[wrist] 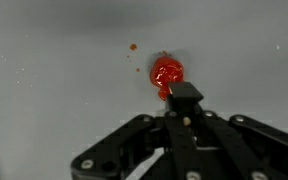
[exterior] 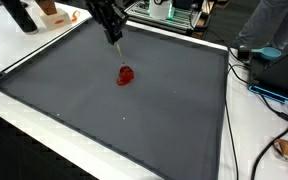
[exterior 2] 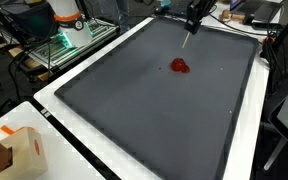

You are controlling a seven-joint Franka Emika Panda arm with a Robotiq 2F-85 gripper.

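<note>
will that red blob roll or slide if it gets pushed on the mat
The red blob looks glossy, so probably slippery. It looks like thick, wet sauce, so it would likely smear rather than roll. Small beside the gripper, it is probably light.

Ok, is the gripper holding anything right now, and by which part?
A slim pale stick, pinched at its upper end by the gripper; its free tip points near the red blob.

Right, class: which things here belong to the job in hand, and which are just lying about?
In hand: gripper, red blob, grey mat.
Lying about: cardboard box, cables.
</note>
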